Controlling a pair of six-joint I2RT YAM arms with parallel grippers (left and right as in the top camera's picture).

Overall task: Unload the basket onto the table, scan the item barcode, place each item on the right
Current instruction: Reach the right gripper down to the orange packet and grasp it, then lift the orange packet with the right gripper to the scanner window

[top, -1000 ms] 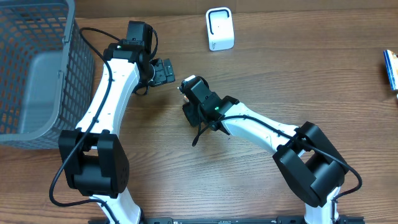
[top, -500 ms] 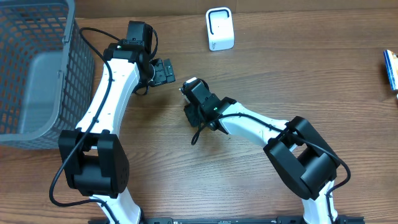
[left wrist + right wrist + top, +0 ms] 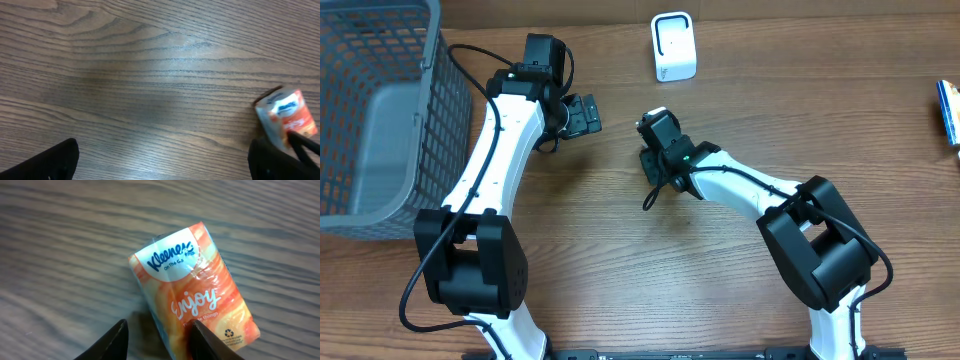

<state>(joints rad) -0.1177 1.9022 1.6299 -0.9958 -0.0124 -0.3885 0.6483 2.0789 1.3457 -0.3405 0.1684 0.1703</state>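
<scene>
Right arm (image 3: pixel 740 185) has swung toward 2 o'clock; the tissue pack (image 3: pixel 195 290) now sits at 6 o'clock of the scanner (image 3: pixel 673 47). Right fingers (image 3: pixel 116 339) are at its end, grip impossible to call; left fingers (image 3: pixel 55 160) gape wide.

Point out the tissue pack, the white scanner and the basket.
tissue pack (image 3: pixel 195 292): right wrist view, on its orange front.
white scanner (image 3: pixel 673 47): overhead view, on its face.
basket (image 3: pixel 445 110): overhead view, on its mesh side wall.
</scene>
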